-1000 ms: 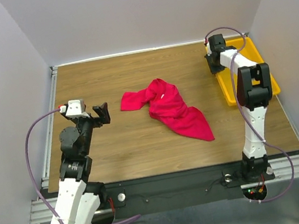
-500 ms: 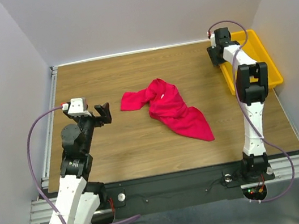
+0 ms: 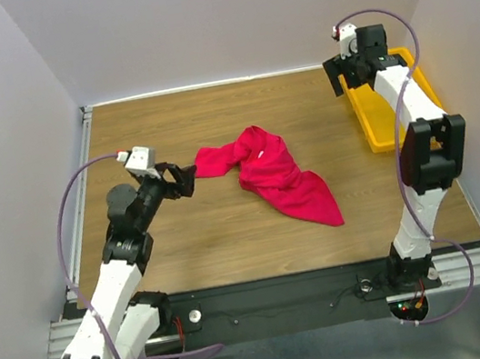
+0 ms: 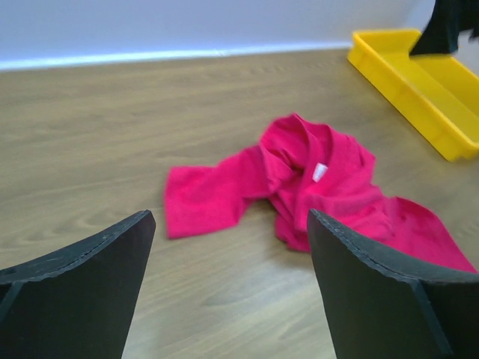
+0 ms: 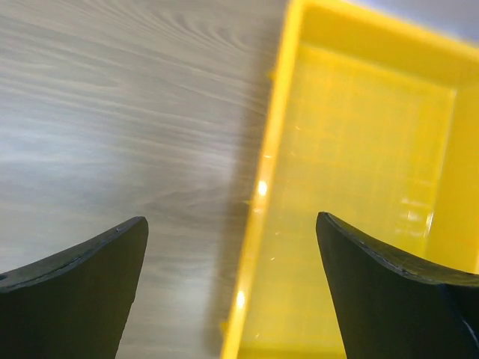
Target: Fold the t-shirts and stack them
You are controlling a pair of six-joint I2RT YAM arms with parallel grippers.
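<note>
1. Nearest the viewer, the bases of two robot arms are bolted at the near edge of a wooden bench (image 3: 210,111).
2. The left tool (image 3: 182,179) reaches high over the left-middle of the bench. It is spread wide and holds nothing. It points at the closest flap of cloth and sits well above it, apparently without touching. In its wrist view the shirt lies ahead, framed between the two dark fingers. This looks like a line-up to pinch that near edge so the cloth can be drawn out flat.
3. The t-shirt (image 3: 272,176), plain crimson-pink, lies crumpled in the middle of the bench, unfolded and held by neither arm. One strip stretches left toward the left tool, and a longer tail trails toward the near right. A small white neck label shows at the bunched centre. Lying in a heap like this, it likely needs spreading before any fold.
4. At the far right, the right tool (image 3: 340,80) hangs over the left rim of a yellow tray (image 3: 367,126), well apart from the shirt. It is also spread wide and holds nothing. Its wrist view shows bare tray floor and bench wood below.
</note>
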